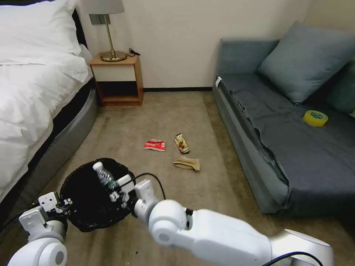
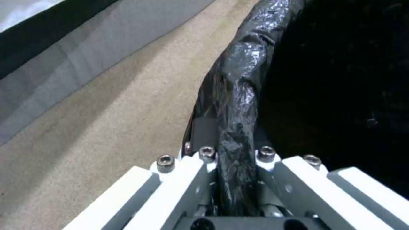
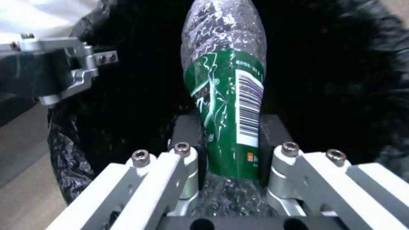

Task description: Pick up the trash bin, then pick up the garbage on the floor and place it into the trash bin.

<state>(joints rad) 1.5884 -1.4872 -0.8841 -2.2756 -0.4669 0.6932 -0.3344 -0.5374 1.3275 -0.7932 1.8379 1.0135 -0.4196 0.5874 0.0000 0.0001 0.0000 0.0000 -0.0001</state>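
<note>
The trash bin (image 1: 87, 197), lined with a crinkly black bag, hangs low at the lower left, off the carpet. My left gripper (image 1: 66, 205) is shut on its bagged rim (image 2: 236, 105). My right gripper (image 1: 117, 192) is opening to let go of the clear green-labelled plastic bottle (image 1: 104, 177) over the bin's dark opening (image 3: 336, 80); the label (image 3: 226, 105) sits between the pads. More garbage lies on the carpet ahead: a red wrapper (image 1: 154, 145), a gold-brown snack wrapper (image 1: 182, 143) and a tan paper bag (image 1: 187, 163).
A bed (image 1: 29, 96) runs along the left and a grey sofa (image 1: 292, 147) along the right, with a yellow tape roll (image 1: 315, 118) on its seat. A wooden nightstand (image 1: 117, 79) with a lamp stands at the far wall. Open carpet lies between.
</note>
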